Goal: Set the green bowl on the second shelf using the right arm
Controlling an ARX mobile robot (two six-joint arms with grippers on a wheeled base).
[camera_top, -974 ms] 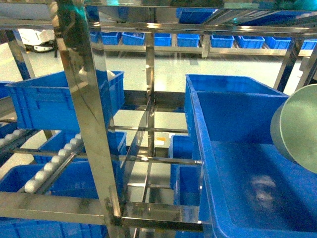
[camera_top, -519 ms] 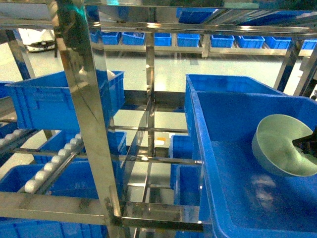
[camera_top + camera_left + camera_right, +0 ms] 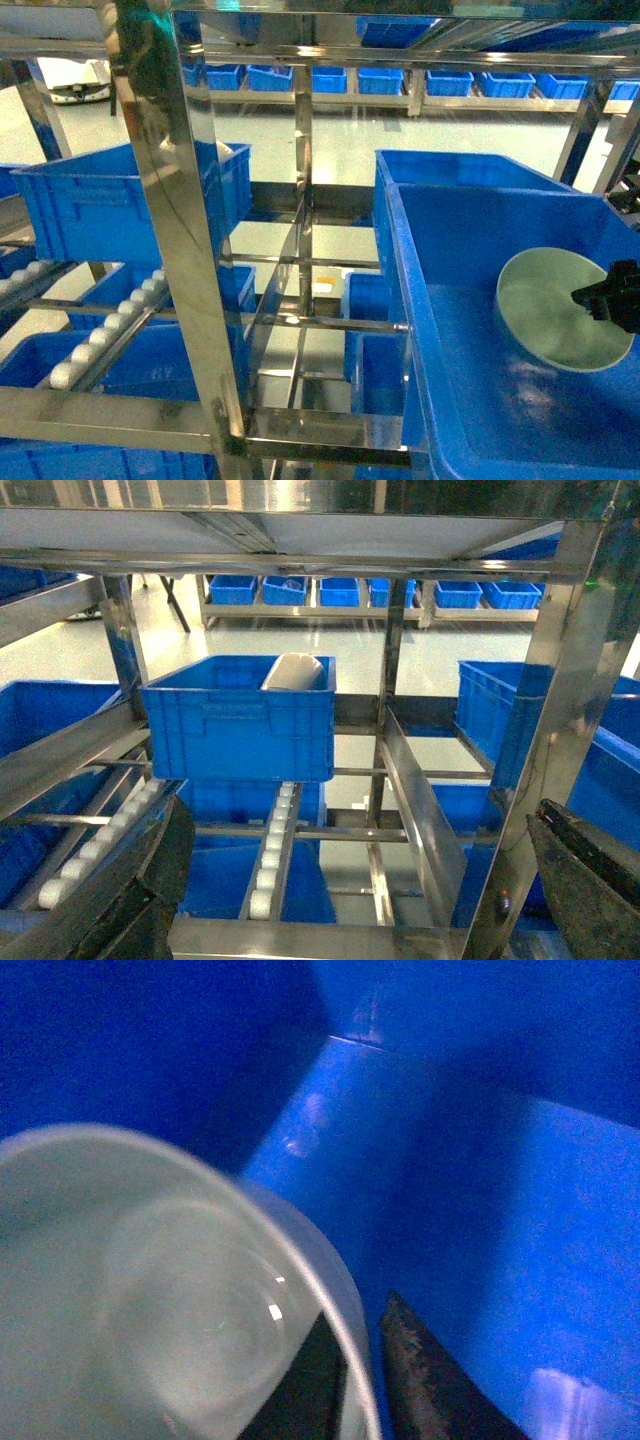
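The pale green bowl (image 3: 550,312) sits tilted inside the large blue bin (image 3: 400,235) on the right, its opening facing up and left. My right gripper (image 3: 602,300) is shut on the bowl's right rim. In the right wrist view only one black finger shows, just outside the green bowl (image 3: 150,1290), with the right gripper (image 3: 362,1375) pinching the rim. A shelf tier of steel rails and white rollers (image 3: 110,330) runs at lower left. My left gripper (image 3: 360,815) stands open in front of the rack, with nothing between its fingers.
A shiny steel upright (image 3: 180,250) stands close in front at left. A blue bin (image 3: 240,720) holding a white object (image 3: 295,670) rests on the roller tracks (image 3: 275,850). More blue bins (image 3: 380,80) line a far rack.
The bowl came in from the right edge, where it was held high, and moved down and left into the blue bin, its opening turning upward. The left arm has not moved.
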